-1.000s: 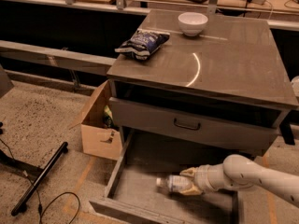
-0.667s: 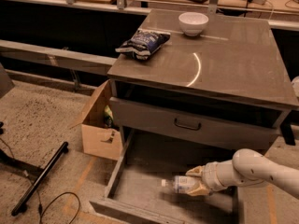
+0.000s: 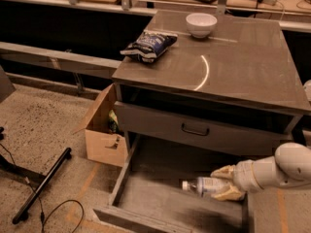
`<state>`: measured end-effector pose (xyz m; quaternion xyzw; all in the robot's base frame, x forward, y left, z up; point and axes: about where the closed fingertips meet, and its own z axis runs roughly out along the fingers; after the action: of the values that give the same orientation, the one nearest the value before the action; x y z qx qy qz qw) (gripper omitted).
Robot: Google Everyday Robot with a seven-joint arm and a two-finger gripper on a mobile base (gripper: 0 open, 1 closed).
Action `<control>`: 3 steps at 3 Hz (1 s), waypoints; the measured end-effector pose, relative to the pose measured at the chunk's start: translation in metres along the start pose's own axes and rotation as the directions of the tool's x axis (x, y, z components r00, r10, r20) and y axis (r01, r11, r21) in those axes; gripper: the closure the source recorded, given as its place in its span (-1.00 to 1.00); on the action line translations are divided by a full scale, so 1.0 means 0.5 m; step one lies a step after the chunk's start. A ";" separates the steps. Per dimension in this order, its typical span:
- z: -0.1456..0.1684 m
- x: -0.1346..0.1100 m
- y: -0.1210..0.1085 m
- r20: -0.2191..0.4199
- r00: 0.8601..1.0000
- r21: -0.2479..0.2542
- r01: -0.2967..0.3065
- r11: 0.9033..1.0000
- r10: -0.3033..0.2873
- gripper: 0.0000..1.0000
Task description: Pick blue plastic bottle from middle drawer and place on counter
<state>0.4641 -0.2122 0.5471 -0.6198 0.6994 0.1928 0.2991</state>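
One gripper (image 3: 225,183) clasps one blue plastic bottle (image 3: 203,186) inside the middle drawer (image 3: 155,200).

Look toward four o'clock in your camera view. Your arm (image 3: 284,169) comes in from the right edge as a smooth, off-white shell. It is thick and rounded, and it swells into a bulbous joint housing before it narrows. A thin darker seam rings the narrow end where the wrist begins. Past that seam, at about five o'clock, is your gripper (image 3: 215,184). Its two fingers (image 3: 227,171) are pale cream-yellow, blunt and padded, and duller than the shell. You can see no cables, screws or markings on it.
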 end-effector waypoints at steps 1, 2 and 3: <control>-0.121 -0.048 0.000 0.031 1.000 0.027 -0.005 1.000 0.004 1.00; -0.231 -0.121 -0.006 0.119 0.993 0.020 0.001 1.000 -0.003 1.00; -0.229 -0.120 -0.007 0.118 0.993 0.022 0.001 1.000 -0.003 1.00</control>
<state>0.4503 -0.2409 0.6725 -0.6047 0.6821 0.2210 0.3468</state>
